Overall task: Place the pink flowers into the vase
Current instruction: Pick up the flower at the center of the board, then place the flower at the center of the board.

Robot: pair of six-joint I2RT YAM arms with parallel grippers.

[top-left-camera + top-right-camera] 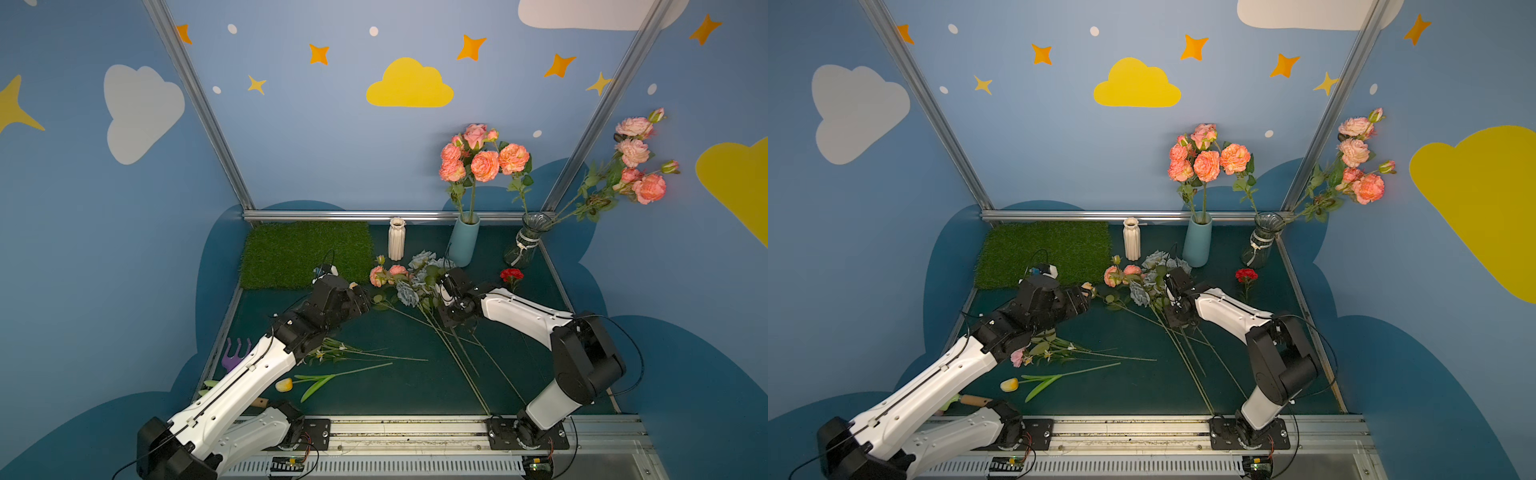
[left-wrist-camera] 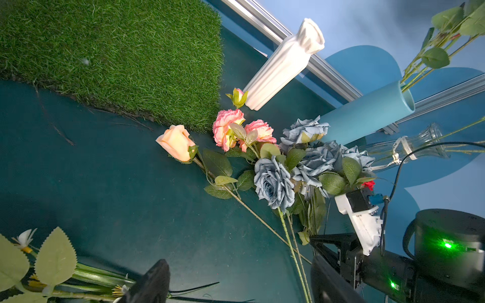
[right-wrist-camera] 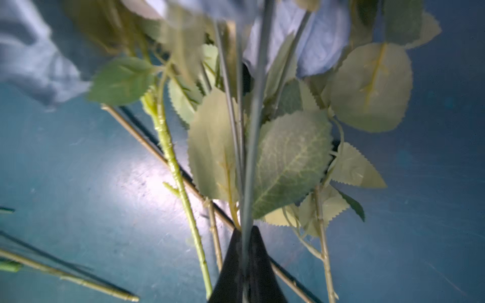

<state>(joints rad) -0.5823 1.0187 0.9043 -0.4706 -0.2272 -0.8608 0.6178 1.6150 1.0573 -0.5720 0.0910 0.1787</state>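
With the right hand (image 3: 246,236) clenched on a stem (image 3: 254,136), lift slowly, checking it carries pink flowers (image 2: 228,128), not the tangled blue roses (image 2: 273,181).

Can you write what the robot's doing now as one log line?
left gripper: open, empty | right gripper: shut on greyish stem among grey-blue roses | pink flowers: lying on table
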